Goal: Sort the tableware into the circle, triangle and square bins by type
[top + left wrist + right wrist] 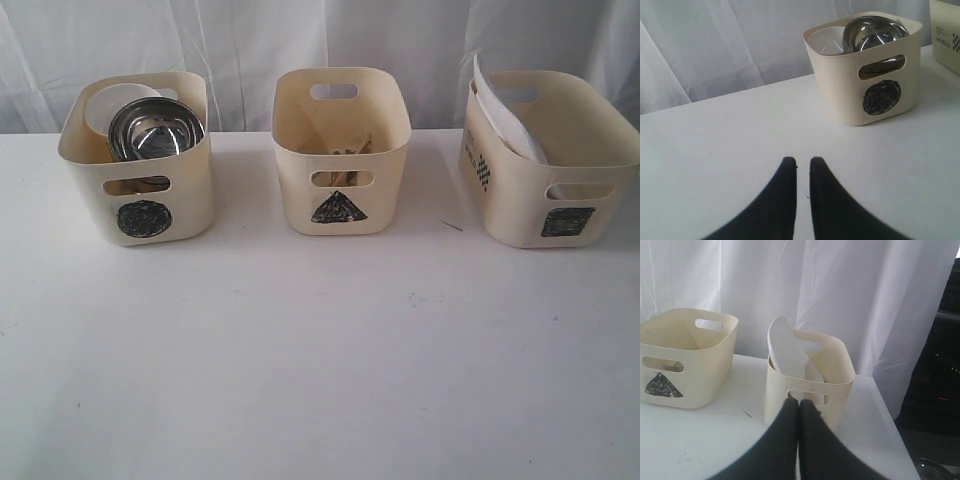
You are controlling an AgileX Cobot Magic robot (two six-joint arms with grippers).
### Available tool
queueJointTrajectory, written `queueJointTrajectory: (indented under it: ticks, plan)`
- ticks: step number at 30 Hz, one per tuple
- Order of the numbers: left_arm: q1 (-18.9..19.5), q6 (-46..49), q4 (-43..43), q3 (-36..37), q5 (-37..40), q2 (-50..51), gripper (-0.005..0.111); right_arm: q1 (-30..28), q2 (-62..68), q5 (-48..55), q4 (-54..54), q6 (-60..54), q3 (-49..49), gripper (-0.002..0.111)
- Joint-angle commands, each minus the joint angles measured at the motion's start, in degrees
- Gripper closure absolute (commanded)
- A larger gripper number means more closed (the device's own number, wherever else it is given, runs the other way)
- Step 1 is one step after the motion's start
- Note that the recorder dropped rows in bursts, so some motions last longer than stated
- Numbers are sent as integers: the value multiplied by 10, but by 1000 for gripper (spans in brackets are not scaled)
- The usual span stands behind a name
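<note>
The circle bin (190, 200) on the left holds a shiny steel bowl (155, 132) leaning against a small white bowl (112, 105). In the middle stands the triangle bin (385, 190), with wooden chopsticks (352, 147) showing inside. A large white plate (505, 115) stands on edge in the square bin (600, 150) on the right. Neither gripper appears in the exterior view. My left gripper (803, 161) hovers over bare table short of the circle bin (840, 85), jaws a narrow slit apart and empty. My right gripper (800, 402) is shut and empty, close before the square bin (840, 375).
A thin dark sliver (452, 226) lies on the white table (320, 380) between the triangle and square bins. White curtains (250, 40) hang behind the bins. The table's right edge (890, 425) runs just past the square bin, with a dark drop beyond.
</note>
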Motion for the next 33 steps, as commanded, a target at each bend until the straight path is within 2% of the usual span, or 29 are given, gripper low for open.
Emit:
queueJointTrajectory:
  ticks: [1,12,17,21,25,33]
  plan:
    - [2,1,-2,2,1,-4,90,-1,-4,4,0,-17,2,108]
    - [2,1,-2,2,1,-4,90,-1,-4,13,5,-88,6,108]
    - [2,1,-2,2,1,-4,90,-1,-8,-46,21,-102,53,108]
    - [2,1,-2,2,1,-4,90,-1,-33,-59,59,-121,89,108]
    - [2,1,-2,2,1,-4,90,-1,-67,-57,120,-190,115,108]
    - [2,1,-2,2,1,-4,90,-1,-67,-58,207,-265,152,108]
